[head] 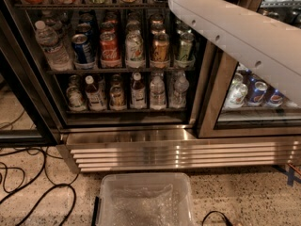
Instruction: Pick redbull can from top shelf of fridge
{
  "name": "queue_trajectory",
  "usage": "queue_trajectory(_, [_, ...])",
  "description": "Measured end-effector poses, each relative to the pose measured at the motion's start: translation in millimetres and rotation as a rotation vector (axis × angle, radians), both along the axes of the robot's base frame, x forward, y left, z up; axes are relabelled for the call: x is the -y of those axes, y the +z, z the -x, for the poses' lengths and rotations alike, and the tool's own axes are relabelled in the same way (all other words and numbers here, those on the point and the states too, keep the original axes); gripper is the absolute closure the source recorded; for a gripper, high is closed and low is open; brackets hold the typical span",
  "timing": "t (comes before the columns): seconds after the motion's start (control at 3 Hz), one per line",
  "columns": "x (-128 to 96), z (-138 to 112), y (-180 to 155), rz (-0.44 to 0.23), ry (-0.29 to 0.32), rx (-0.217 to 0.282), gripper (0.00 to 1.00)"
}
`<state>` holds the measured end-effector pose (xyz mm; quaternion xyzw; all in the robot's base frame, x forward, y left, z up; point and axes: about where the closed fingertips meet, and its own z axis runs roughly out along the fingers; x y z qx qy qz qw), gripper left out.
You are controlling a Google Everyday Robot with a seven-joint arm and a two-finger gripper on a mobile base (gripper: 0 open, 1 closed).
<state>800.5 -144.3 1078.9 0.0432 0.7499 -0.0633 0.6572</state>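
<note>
The fridge (141,152) fills the view, its left compartment standing open. The top shelf (94,6) is a black wire rail near the upper edge. Only the bottoms of the containers in its clear trays show, and I cannot pick out the redbull can among them. My white arm (235,36) reaches from the right edge up to the top centre, in front of the shelf's right end. The gripper is past the top edge, out of view.
The lower shelf holds a water bottle (51,46), a Pepsi can (83,48), a red cola can (109,48) and more cans. Small bottles stand below. A clear plastic bin (146,201) sits on the floor in front. Black cables (28,182) lie left.
</note>
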Motion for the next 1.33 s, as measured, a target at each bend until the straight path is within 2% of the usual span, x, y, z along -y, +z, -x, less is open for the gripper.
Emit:
queue_trajectory(0.33, [4.9, 7.6, 9.2, -0.018, -0.005, -0.026, 1.00])
queue_trajectory(1.33, [6.6, 7.5, 13.1, -0.034, -0.009, -0.050, 1.00])
